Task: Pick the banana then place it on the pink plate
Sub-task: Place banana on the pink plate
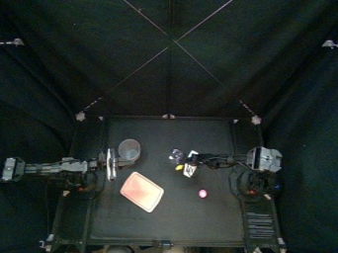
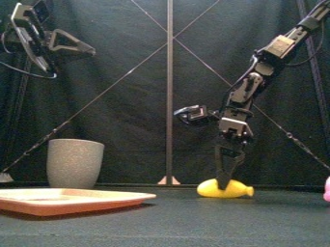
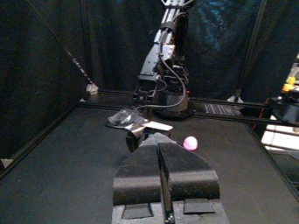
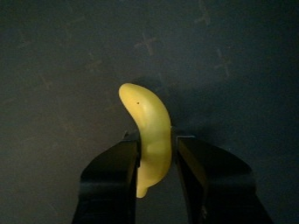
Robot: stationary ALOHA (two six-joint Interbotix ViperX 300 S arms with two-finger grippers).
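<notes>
Right of the table's middle, you have the right gripper point(image 2: 227, 179) pointing straight down onto the banana point(image 2: 225, 189), which lies on the black table point(image 1: 172, 222). In the right wrist view the yellow banana runs lengthwise between the two jaws. One jaw presses against each side of it near its middle. It is clamped, but the fruit rests flat on the table surface and is not lifted.

The pink plate point(image 1: 142, 190) sits to the left of the banana, well apart from it. A grey speckled cup point(image 1: 129, 149) stands upright behind the plate, toward the back edge. A small pink toy point(image 1: 204, 194) lies in front of the banana, nearer the front edge and clear of it.

Your left gripper point(image 3: 165, 143) hangs high over the table's left side. Its jaws are pressed together with only a thin slit between them.
</notes>
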